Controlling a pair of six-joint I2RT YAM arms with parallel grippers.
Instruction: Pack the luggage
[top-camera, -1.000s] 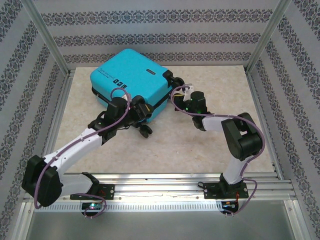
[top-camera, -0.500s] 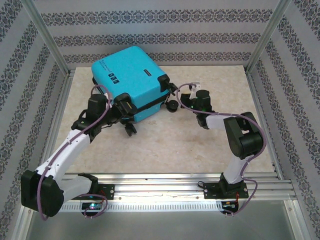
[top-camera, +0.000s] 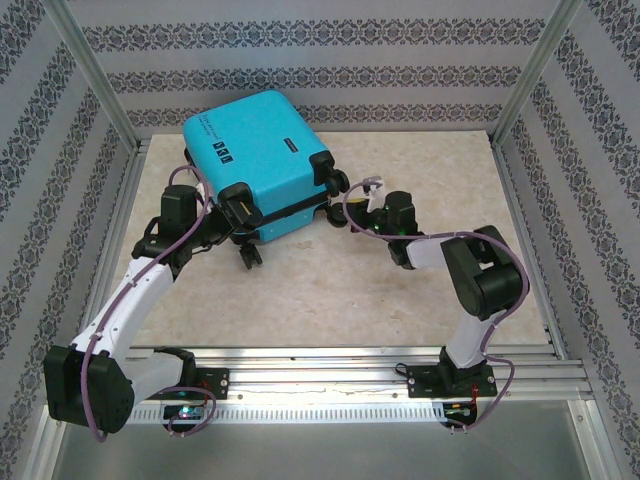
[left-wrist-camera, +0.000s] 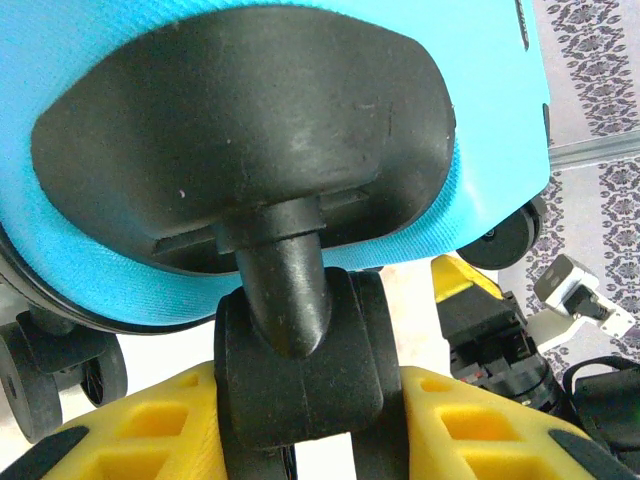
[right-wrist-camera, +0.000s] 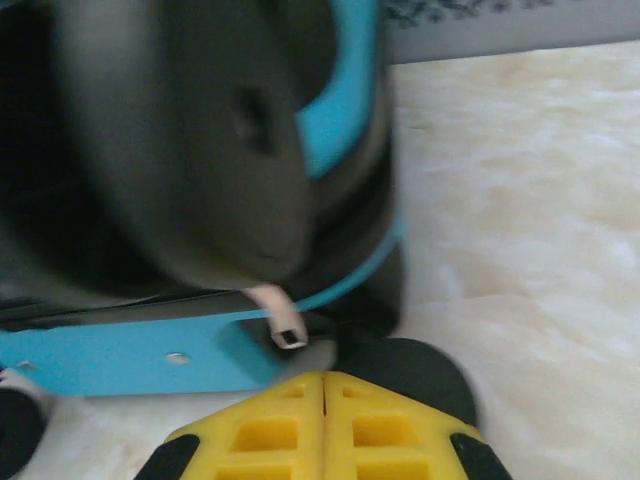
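Luggage turned
The luggage (top-camera: 262, 160) has swung clockwise, near corner going left; the left gripper (left-wrist-camera: 300, 410) has moved left and tightened on its wheel (left-wrist-camera: 298, 350)

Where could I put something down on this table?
Bare table: the far right corner, between luggage and right wall; the near middle, between left arm and right arm. Crowded along the luggage's near edge, where both arms work.

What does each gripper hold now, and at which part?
The left gripper grips the luggage by one black wheel; the right gripper, shut, holds nothing.
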